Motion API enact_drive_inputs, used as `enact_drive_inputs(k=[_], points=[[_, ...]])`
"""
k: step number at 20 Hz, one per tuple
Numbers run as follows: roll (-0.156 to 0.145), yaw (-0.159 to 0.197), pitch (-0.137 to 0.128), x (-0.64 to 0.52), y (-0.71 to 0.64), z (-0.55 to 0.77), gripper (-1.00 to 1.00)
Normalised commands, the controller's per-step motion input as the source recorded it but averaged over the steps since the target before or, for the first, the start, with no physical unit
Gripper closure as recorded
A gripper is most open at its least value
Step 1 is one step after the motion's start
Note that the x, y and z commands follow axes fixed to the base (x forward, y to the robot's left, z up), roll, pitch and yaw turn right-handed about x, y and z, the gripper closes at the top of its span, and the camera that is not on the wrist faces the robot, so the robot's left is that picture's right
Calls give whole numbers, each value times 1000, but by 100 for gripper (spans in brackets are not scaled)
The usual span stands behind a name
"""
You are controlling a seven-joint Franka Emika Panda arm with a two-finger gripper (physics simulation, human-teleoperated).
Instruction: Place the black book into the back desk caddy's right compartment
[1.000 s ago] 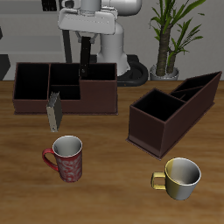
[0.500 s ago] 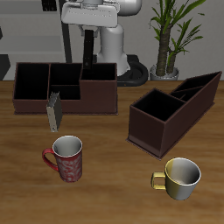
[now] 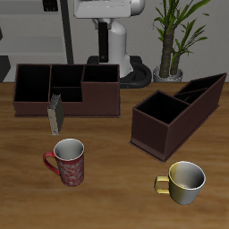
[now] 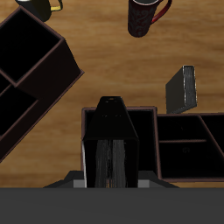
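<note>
Claw (image 4: 112, 179): risen since a second ago, closed on the black book; black book (image 4: 112, 140) held above back desk caddy (image 3: 98, 106), not yet in right compartment (image 3: 101, 73); placement not yet done

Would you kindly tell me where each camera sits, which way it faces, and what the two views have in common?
Exterior view: in front of and above the table, facing the robot's base at the back; shows the white arm.
Wrist view: on the gripper, looking down at the black book held over the back desk caddy; only a grey strip of the robot's body shows.
Shared: that caddy, the grey book, the red mug.
</note>
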Motion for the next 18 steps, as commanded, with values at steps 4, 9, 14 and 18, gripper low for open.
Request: enact_drive_inputs(k=[4,9,14,18], points=[[16,-13,35,-45,55,-78,100],[-19,-47,58,18,-75,-154,100],[-23,-44,72,8,-54,-186,100],[10,-48,99,16,1,-186,100]])
